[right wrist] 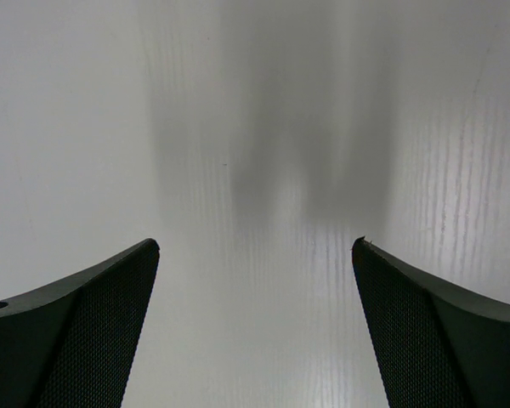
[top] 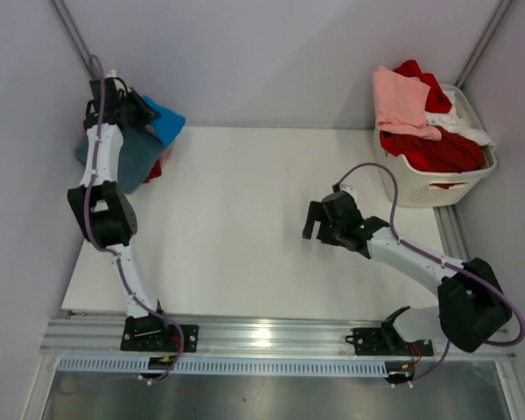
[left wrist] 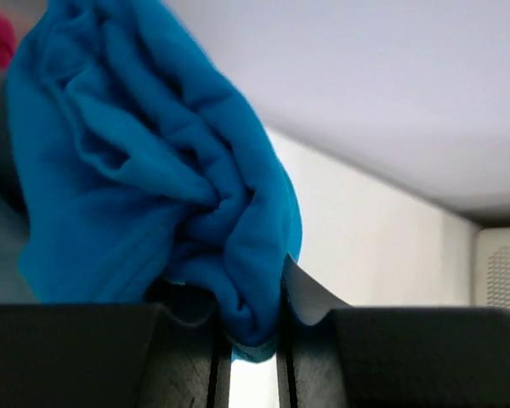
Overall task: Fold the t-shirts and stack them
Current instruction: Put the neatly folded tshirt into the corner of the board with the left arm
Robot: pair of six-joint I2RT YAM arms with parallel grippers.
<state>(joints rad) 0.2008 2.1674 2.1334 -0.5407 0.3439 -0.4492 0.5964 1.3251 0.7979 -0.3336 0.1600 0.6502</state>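
My left gripper reaches into the far left corner and is shut on a bunched fold of the bright blue t-shirt. In the left wrist view the blue t-shirt is pinched between the dark fingers of the left gripper. Beneath it lies a dusty teal t-shirt with a bit of red cloth showing at its edge. My right gripper hovers open over the bare table right of centre. The right gripper holds nothing in its wrist view.
A white slatted laundry basket stands at the far right, holding a pale pink tee, a red tee and a white one. The white table stretches between the arms. Grey walls close in on both sides.
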